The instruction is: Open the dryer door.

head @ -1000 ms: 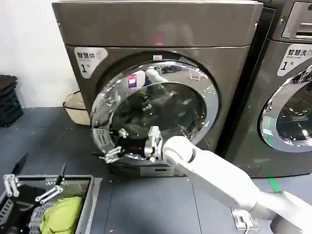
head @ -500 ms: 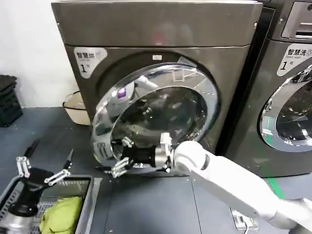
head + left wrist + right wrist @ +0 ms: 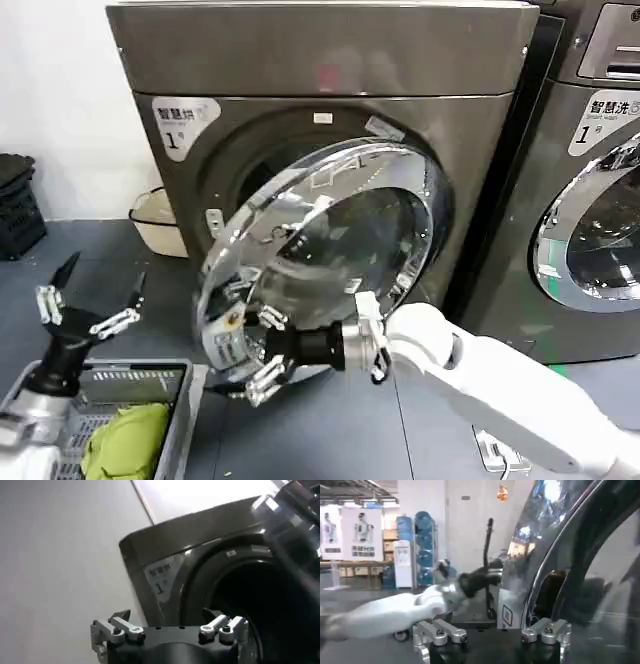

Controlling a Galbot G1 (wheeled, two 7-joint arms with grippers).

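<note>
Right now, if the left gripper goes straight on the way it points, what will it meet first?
Probably the dryer: the open left gripper points up toward its front, near the dark drum opening beside the dryer door. Depth is unclear.

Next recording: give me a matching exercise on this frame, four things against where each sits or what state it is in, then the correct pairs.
Things:
1. dryer door
2. right gripper
3. left gripper
4. green cloth

Places or states:
A. lying in the grey basket
B. at the door's lower left rim, fingers spread
C. swung partly open, hinged on its right
D. raised above the basket, fingers open, holding nothing

Pairs: 1-C, 2-B, 3-D, 4-A
</note>
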